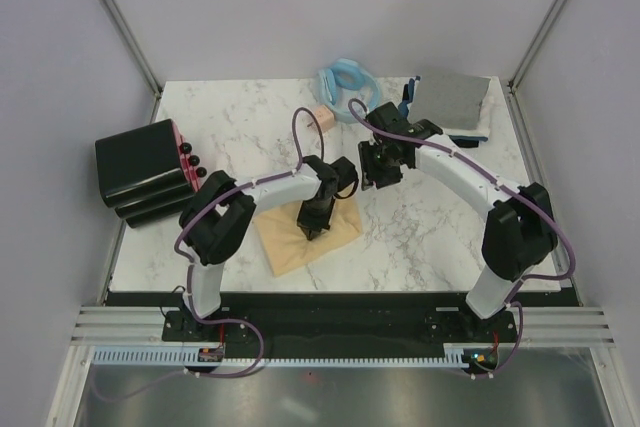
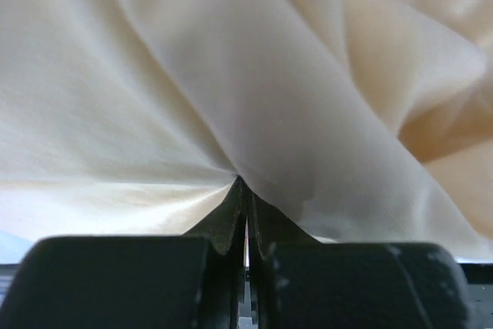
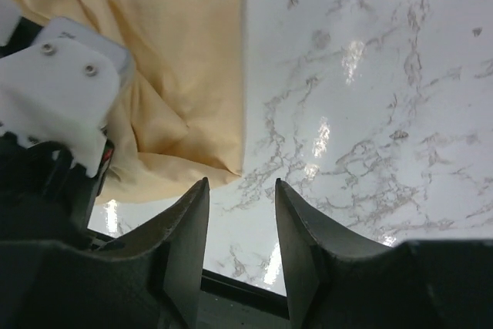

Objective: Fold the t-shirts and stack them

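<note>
The pale yellow-cream t-shirt [image 1: 300,237] lies folded small on the marble table near the front middle. My left gripper [image 1: 315,225] is down on it and shut on a pinch of its cloth; in the left wrist view the cream cloth [image 2: 192,90] fills the frame and bunches at the closed gripper [image 2: 245,190]. My right gripper [image 1: 380,169] hangs open and empty above the table, right of the shirt; in its own view the gripper [image 3: 240,190] is over bare marble beside the cream shirt [image 3: 177,59]. A stack of folded grey, white and navy t-shirts [image 1: 450,102] sits at the back right.
A black box with a pink-red side [image 1: 145,172] stands at the left edge. A light blue ring-shaped thing [image 1: 348,77] and a small tan box [image 1: 320,115] lie at the back middle. The marble table [image 1: 440,247] ends at a dark front edge [image 3: 239,287].
</note>
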Controlling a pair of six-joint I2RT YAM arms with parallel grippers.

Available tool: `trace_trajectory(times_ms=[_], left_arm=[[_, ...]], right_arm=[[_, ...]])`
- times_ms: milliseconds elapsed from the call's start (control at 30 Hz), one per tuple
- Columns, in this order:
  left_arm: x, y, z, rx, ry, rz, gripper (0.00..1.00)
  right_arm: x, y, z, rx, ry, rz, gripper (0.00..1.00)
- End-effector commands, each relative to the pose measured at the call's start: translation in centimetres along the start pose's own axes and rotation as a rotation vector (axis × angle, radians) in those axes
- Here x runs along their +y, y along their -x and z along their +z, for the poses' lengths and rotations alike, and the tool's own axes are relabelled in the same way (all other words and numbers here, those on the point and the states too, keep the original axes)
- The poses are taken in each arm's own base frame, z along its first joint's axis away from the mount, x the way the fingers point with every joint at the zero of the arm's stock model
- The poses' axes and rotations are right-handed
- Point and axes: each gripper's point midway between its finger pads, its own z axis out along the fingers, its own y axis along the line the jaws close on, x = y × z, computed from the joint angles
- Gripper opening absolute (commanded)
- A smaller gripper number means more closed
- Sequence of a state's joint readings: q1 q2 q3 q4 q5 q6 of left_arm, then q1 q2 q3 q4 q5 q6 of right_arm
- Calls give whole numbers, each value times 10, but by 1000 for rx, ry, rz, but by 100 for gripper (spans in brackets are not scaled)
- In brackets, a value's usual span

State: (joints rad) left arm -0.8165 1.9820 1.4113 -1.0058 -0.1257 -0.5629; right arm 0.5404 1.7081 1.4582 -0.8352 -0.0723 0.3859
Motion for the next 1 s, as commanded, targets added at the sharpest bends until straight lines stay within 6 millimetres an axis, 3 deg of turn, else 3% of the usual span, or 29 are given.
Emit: trace_trajectory(times_ms=[0,67,133,167,233,367,500,600,733,967], left_arm=[[-24,7,-12,-94,-90,96,2],[-29,3,-15,-103,-102,115,2],[-21,2,-17,-123,-67,94,2],[-17,5,-29,-164,-70,55,2],[-5,10,-41,-221,-46,7,4],[21,21,-82,-336,-91,-146,12],[54,32,-98,-407,-12,-203,17],[71,32,-99,-381,49,-238,17],[77,35,-102,-367,37,-308,16],[74,24,-94,-303,37,-367,15]], right_arm=[[-15,-14,-3,8,-59,75,48],[-20,-26,2,36,-74,83,48],[-23,-28,8,31,-76,80,48],[-24,-28,10,23,-74,77,48],[-26,-22,17,0,-62,75,49],[-22,-12,40,-5,-14,50,51],[-14,1,61,-18,53,51,56],[-6,9,78,-23,132,61,67],[-4,20,100,-57,204,71,66],[6,46,114,-148,306,50,65]])
